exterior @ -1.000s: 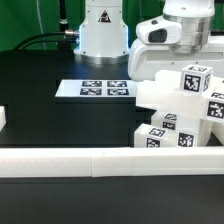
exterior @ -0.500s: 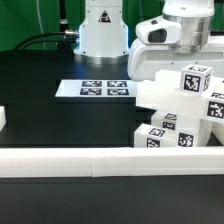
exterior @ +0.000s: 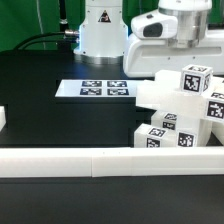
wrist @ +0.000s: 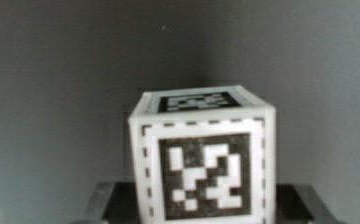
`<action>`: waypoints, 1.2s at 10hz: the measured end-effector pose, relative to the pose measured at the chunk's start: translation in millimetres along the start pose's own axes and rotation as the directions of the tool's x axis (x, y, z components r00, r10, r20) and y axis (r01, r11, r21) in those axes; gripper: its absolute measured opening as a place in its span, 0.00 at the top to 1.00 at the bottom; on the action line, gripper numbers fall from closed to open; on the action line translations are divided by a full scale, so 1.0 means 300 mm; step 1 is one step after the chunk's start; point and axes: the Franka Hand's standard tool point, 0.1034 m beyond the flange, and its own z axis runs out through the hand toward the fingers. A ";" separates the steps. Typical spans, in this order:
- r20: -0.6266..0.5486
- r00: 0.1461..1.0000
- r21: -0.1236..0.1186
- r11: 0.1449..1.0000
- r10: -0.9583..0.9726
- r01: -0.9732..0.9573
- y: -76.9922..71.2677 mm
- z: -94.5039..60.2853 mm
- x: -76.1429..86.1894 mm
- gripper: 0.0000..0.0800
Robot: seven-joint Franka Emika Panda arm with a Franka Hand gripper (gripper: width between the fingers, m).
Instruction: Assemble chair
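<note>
The chair's white tagged pieces (exterior: pixel 178 112) are bunched at the exterior view's right, against the front rail. A square post (exterior: pixel 196 80) with a tag on its face stands highest among them. My gripper's white hand (exterior: pixel 182 22) is low down behind the bunched pieces, and its fingertips do not show there. In the wrist view a white post (wrist: pixel 202 140) with tags on its end and side fills the middle. My gripper (wrist: pixel 203 205) has a dark finger (wrist: pixel 116 200) pressed on each side of it, so it is shut on the post.
A long low white border rail (exterior: pixel 70 160) runs along the front. The marker board (exterior: pixel 98 89) lies flat on the black table near the arm's base (exterior: pixel 102 30). A small white piece (exterior: pixel 3 118) shows at the left edge.
The jaws have come in onto the post. The hand has shifted a little upward in the exterior view, while the bunched pieces look unmoved.
</note>
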 end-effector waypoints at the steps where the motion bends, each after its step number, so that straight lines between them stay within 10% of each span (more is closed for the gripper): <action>1: 0.021 1.000 0.012 1.000 0.004 -0.004 0.002 -0.061 0.026 0.64; 3: 0.050 0.999 0.016 1.000 -0.016 0.015 -0.004 -0.182 0.107 0.64; 7: 0.042 0.998 0.019 0.999 -0.047 0.046 0.011 -0.204 0.142 0.64; 9: 0.019 0.999 0.039 0.998 -0.050 0.049 0.011 -0.353 0.324 0.64; 12: -0.003 1.000 0.035 0.999 -0.014 0.014 -0.036 -0.402 0.427 0.64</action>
